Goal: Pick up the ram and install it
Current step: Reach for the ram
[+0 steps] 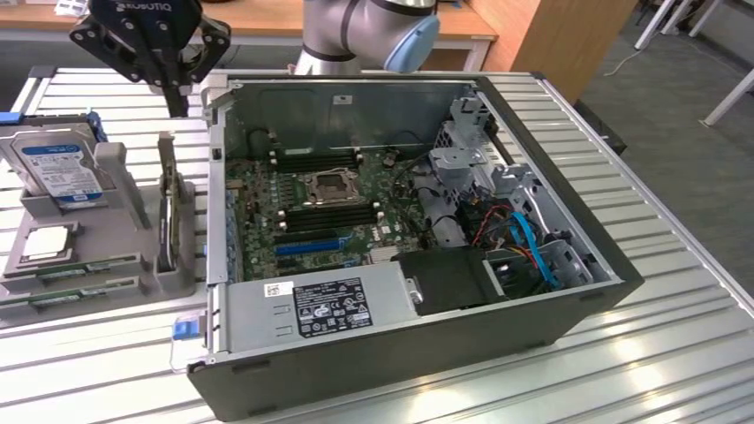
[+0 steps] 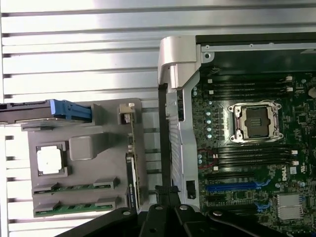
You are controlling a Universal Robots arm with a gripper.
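the gripper (image 1: 177, 104) hangs over the table behind the holder (image 1: 118, 168), close by the case (image 1: 471, 336) wall, jaws pressed together on nothing. the ram (image 1: 85, 268) stands on its long edge in a holder slot, a second stick (image 1: 69, 298) just beside it, likely nested there to keep a fixed pickup place. the board (image 1: 253, 190) slots look bare.

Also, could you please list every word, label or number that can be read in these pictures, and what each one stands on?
"ROBOTIQ": white letters on the body of the pincer, at the top edge of the exterior view.
Blue-and-white label on the hard drive: too small to read.
White and black labels on the power supply: print too small to read.
White markings on the motherboard: blurred, unreadable.
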